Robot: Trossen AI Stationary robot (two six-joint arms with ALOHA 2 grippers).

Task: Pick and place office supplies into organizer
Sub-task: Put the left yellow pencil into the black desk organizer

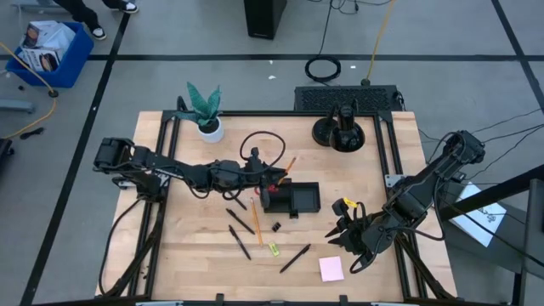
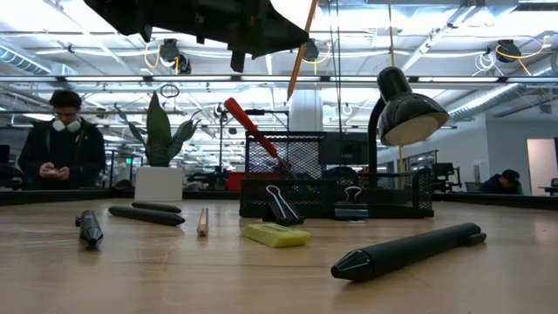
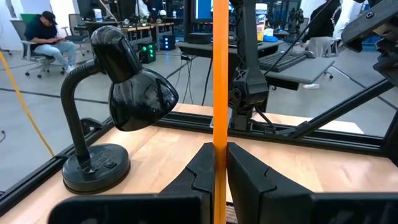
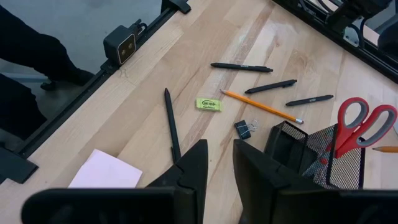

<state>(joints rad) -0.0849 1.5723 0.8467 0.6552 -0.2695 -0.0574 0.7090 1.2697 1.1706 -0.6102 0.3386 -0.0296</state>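
Observation:
My left gripper (image 1: pixel 274 172) reaches in from the table's left, above the black mesh organizer (image 1: pixel 297 198), and is shut on an orange pencil (image 3: pixel 219 74). Red-handled scissors (image 4: pixel 362 122) stand in the organizer, handles up. On the wood in front of it lie black pens (image 1: pixel 295 257) (image 1: pixel 240 242) (image 1: pixel 235 219), another pencil (image 1: pixel 255 223), a black clip (image 1: pixel 276 227), a yellow-green piece (image 1: pixel 274 248) and a pink sticky-note pad (image 1: pixel 331 269). Over the table's near right part, my right gripper (image 4: pixel 217 163) hangs open, slanting down, with nothing between its fingers. My left gripper pinches the orange pencil's shaft (image 3: pixel 219 140) between its two fingers (image 3: pixel 202 171). The fingers are level, come from the table's left and lie across the pencil. The pencil stands nearly upright, slightly tilted, its pointed end (image 2: pixel 289 96) down, clear above the organizer.
A black desk lamp (image 1: pixel 340 129) stands at the back right and a green plant in a white pot (image 1: pixel 206 115) at the back left. A loose black cable (image 1: pixel 259 143) loops behind my left gripper. People sit in the room beyond the table.

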